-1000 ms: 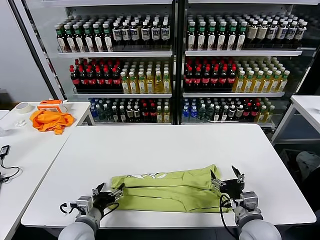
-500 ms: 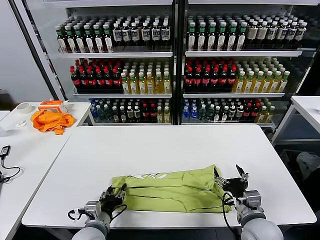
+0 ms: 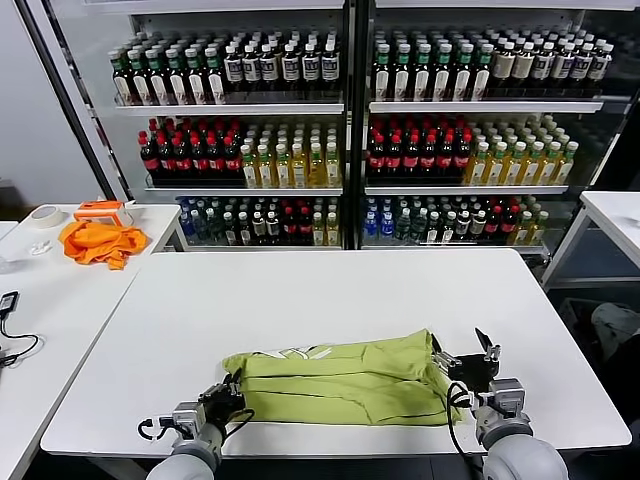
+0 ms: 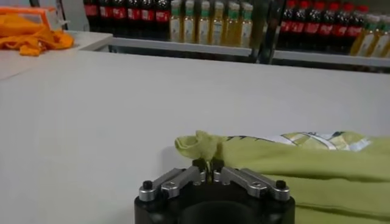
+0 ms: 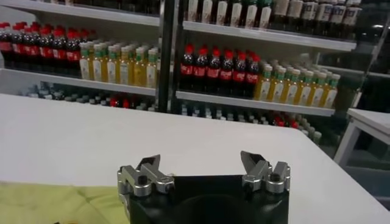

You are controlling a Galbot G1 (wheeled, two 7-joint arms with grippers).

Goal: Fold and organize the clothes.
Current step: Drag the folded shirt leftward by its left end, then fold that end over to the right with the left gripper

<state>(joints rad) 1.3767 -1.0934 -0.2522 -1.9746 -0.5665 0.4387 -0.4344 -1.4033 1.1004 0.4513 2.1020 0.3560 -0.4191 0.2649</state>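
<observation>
The lime T-shirt [image 3: 345, 380] lay half-folded, low and centre in the head view, on the white table [image 3: 330, 290]. Its left end was pinched between the pressed-together fingers of the left gripper [image 4: 208, 167]. The right gripper [image 3: 462, 358], jaws spread wide, was held at the shirt's right end, gripping nothing. A fold was judged in hand; next, that right end needed gripping. No containers were seen.

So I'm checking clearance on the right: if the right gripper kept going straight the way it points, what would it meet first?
Probably nothing close: the right gripper is open, facing bare white table. The lime T-shirt lies off to its side. Beyond stand the bottle shelves, though depth is unclear.
</observation>
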